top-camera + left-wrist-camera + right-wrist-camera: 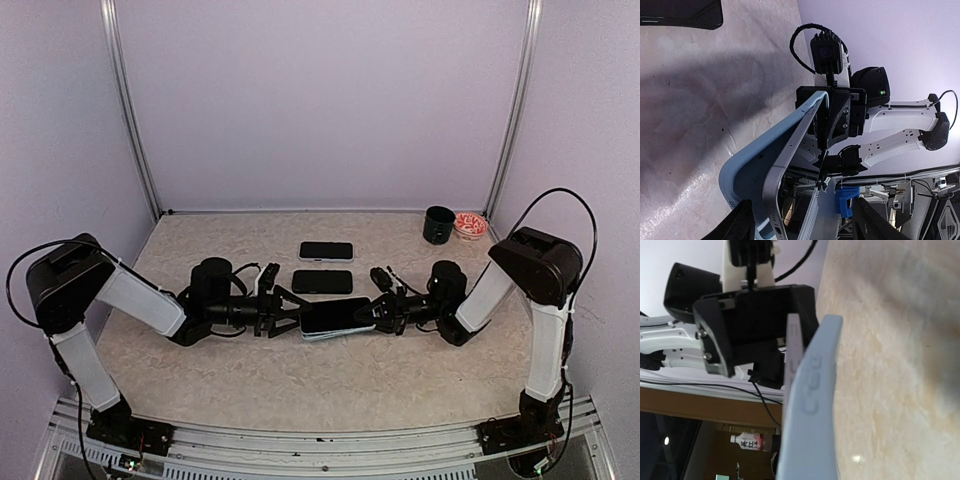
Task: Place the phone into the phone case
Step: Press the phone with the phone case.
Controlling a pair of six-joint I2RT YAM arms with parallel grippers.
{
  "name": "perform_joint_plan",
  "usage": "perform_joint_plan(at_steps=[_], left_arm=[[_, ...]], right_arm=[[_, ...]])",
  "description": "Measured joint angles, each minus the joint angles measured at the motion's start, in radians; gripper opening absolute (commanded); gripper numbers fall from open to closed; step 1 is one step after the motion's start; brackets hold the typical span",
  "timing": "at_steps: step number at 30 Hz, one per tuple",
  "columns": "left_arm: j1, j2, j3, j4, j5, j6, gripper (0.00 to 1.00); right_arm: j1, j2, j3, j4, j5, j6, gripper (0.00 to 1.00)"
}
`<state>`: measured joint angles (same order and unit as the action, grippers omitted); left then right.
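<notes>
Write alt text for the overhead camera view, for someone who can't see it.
The right gripper clamps one end of a phone partly in a light blue case; the left gripper, facing it, has its jaws open around the other end.

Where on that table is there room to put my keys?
Bare: the wide front strip of table between the near edge and the held phone; also the back left corner. Crowded: the centre, with two black slabs behind it, and the back right, with cup and bowl.
</notes>
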<state>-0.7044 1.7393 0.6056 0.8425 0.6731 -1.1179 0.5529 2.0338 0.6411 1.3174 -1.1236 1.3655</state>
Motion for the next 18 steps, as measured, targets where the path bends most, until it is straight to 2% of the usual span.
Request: perform_joint_plan(at_steps=[12, 18], left_arm=[[-0.006, 0.013, 0.003, 0.064, 0.001, -0.004, 0.64], [0.025, -0.064, -0.022, 0.038, -0.021, 0.01, 0.64]], right_arm=[[-0.006, -0.032, -0.014, 0.035, -0.001, 0.047, 0.11], [-0.006, -0.056, -0.016, 0.019, 0.0, 0.023, 0.11]])
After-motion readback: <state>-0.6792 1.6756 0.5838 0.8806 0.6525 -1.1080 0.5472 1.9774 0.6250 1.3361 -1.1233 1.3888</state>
